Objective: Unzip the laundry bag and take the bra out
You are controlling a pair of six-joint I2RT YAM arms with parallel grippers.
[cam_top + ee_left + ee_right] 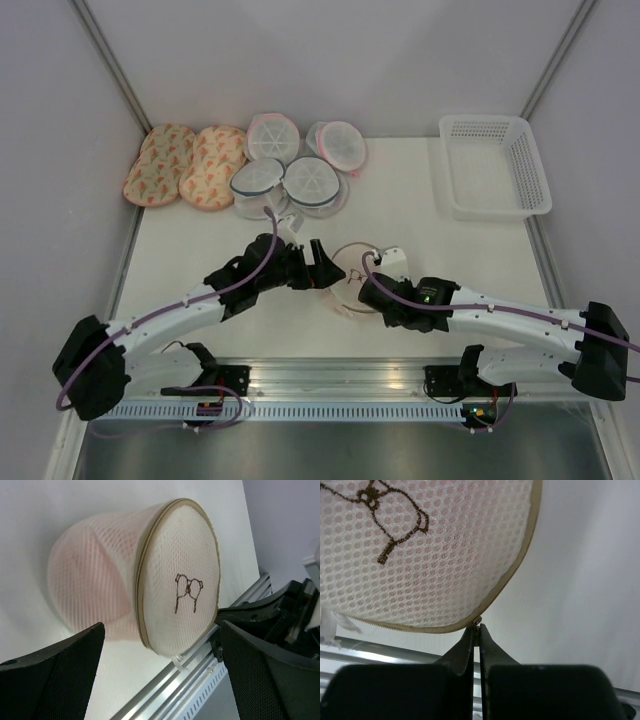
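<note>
Laundry bag (185, 580) between left claw (326, 268), right claw (476, 632); pouches (300, 180), basket (485, 125) beyond.

Readable text: none that I can make out in any view.
Mark (187, 592) on my laundry bag (100, 565): small dark stitched outline on the flat mesh face, no letters or numbers.

The laundry bag (352, 280) lies by the table's (420, 240) near edge (between left gripper (325, 268) and right gripper (476, 629)), pouches (290, 165) at the far left corner, a basket (484, 123) at the far right.
</note>
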